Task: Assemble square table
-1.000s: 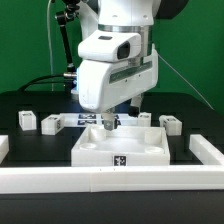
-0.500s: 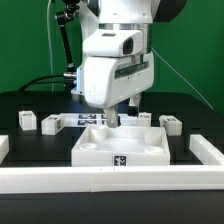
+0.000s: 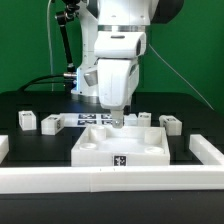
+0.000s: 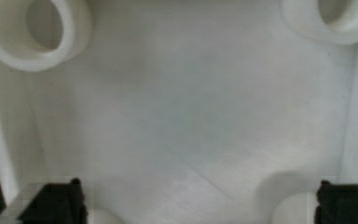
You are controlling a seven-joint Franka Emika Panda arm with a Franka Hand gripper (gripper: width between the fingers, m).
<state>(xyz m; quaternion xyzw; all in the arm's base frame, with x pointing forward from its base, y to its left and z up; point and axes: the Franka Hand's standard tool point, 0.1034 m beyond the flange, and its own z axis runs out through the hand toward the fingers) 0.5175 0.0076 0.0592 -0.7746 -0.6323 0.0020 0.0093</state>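
The square table's white slab (image 3: 120,148) lies rim-up at the middle of the black table, its tag facing the front. My gripper (image 3: 114,121) hangs over the slab's back part, fingers pointing down and nearly at the back rim. In the wrist view the slab's inner face (image 4: 194,110) fills the picture, with two round sockets (image 4: 30,35) (image 4: 336,20). The gripper (image 4: 202,203) is open: both dark fingertips (image 4: 60,200) stand far apart with only slab surface between them. Two white legs (image 3: 27,121) (image 3: 50,124) lie at the exterior view's left, and two more (image 3: 143,119) (image 3: 170,123) at its right.
The marker board (image 3: 84,120) lies flat behind the slab. A long white border rail (image 3: 110,181) runs along the front, with side pieces at the exterior view's left (image 3: 3,148) and right (image 3: 207,150). Cables and a black stand rise at the back left.
The hand has turned about its vertical axis, so a narrower side now faces the exterior camera, and it has shifted slightly to that view's right. The jaws stayed wide; the slab has not moved.
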